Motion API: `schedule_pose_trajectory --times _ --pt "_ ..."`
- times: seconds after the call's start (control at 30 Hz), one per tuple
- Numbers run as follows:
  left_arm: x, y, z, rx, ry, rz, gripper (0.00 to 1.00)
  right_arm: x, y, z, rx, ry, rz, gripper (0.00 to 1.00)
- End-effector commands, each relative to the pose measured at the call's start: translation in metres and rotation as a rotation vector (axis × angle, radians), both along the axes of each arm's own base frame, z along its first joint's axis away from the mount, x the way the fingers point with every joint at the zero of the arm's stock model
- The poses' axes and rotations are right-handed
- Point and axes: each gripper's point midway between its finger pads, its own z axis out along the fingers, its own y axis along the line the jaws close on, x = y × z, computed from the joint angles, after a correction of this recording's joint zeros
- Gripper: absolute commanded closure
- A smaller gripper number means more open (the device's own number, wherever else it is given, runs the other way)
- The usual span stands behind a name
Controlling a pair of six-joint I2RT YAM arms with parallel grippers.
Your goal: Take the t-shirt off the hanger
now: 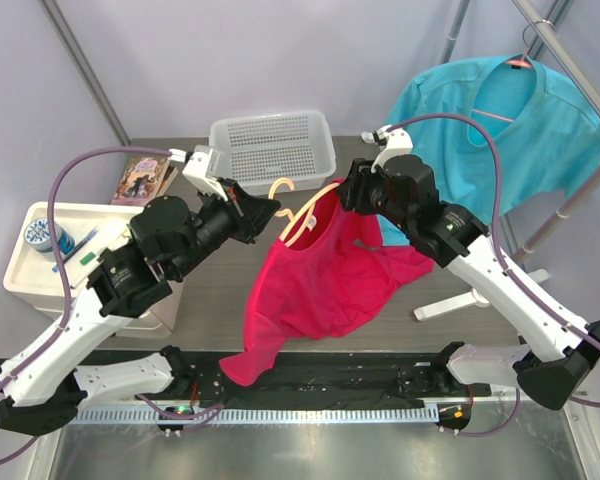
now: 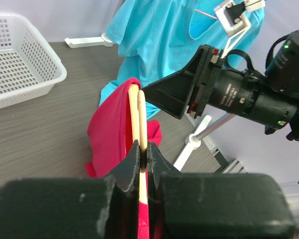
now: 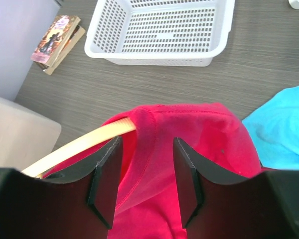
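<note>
**Item: red fabric t-shirt** (image 1: 320, 280). Location: held aloft over the dark wood-grain tabletop (image 1: 205, 300), between my two arms. It is draped on a cream plastic hanger (image 1: 310, 208). One shoulder sits over the hanger's end. The lower hem trails toward the near edge, and I cannot tell whether it touches down.

**Item: left hand** (image 1: 268, 212). Condition: pressed together on the hanger's hook, pinching it edge-on in the left wrist view, with red cloth hanging beside it.

**Item: right hand** (image 1: 348, 196). Condition: spread, gripping nothing. In the right wrist view its fingers (image 3: 107, 174) stand either side of the shirt's shoulder, just where the hanger slips under the cloth.

**Nearby:** white perforated plastic basket (image 1: 275, 145) behind the shirt, and a teal t-shirt (image 1: 500, 130) hung just beside the right arm.

**Step in hand, as I judge it:** take the shoulder fabric and peel it off the hanger's end.

**Handling notes:**
- I would close the right hand on cloth only, at the thicker seam, keeping the hanger out of the pinch.
- I would then draw outward along the bar and past its tip, not straight down, while the left hand holds the hanger steady.
- The hook is thin, so a hard tug may twist it in the left pinch. I would pull slowly.
- I would keep the pull clear of the teal t-shirt.
</note>
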Motion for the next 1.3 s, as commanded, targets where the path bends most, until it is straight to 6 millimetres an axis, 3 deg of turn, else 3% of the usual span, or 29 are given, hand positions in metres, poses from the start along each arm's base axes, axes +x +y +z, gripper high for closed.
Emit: schedule_pose_trajectory --times 0.0,0.43,0.47,0.57,0.7,0.9,1.07,1.2,1.27 --pt "-0.007 0.007 0.043 -0.086 -0.083 -0.014 1.0 0.012 0.001 0.004 -0.006 -0.037 -0.03 0.5" --pt "-0.006 0.007 0.039 -0.066 -0.074 -0.01 1.0 0.009 -0.013 0.008 -0.016 -0.065 -0.071 0.72" --pt "-0.006 0.007 0.038 -0.065 -0.073 -0.01 1.0 0.009 -0.014 0.008 -0.021 -0.066 -0.075 0.84" --pt "-0.009 0.008 0.041 -0.076 -0.075 -0.017 1.0 0.013 -0.022 0.005 -0.046 -0.07 -0.118 0.99" --pt "-0.011 0.012 0.043 -0.077 -0.076 -0.014 1.0 0.023 -0.036 0.001 -0.08 -0.069 -0.187 0.99" --pt "-0.013 0.019 0.045 -0.081 -0.079 -0.002 1.0 0.047 -0.076 -0.006 -0.091 -0.031 -0.3 0.99" --pt "-0.015 0.024 0.049 -0.099 -0.09 0.011 1.0 0.064 -0.11 -0.032 -0.104 0.039 -0.366 0.99" --pt "-0.014 0.029 0.05 -0.125 -0.098 0.029 1.0 0.065 -0.113 -0.054 -0.113 0.09 -0.346 0.99" --pt "-0.012 0.031 0.052 -0.145 -0.102 0.05 1.0 0.058 -0.101 -0.053 -0.071 0.092 -0.278 0.99"
